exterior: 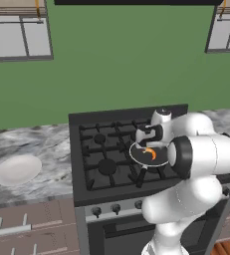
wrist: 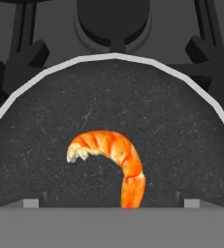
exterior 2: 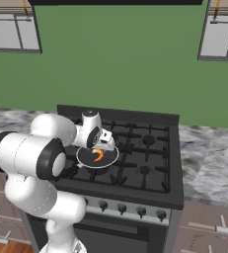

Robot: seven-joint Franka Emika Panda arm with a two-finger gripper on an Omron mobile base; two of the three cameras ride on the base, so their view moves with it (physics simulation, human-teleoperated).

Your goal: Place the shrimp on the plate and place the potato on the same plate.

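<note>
Shrimp [wrist: 114,156] lies curled on the dark, speckled floor of a round frying pan [exterior: 139,154] with a pale rim, which sits on the black stove [exterior 2: 150,158] over one of its burners. In the hand view the orange crescent sits low and near the middle, its tail running down toward the two small finger tips at the bottom edge; these stand wide apart, one on each side of the tail, with nothing between them (the jaws are open and hold nothing). The gripper [exterior 2: 103,147] hangs just above the pan, close over the shrimp. The plate [exterior: 18,169], off-white and shallow, rests on the marbled table well to the left of the stove.
</note>
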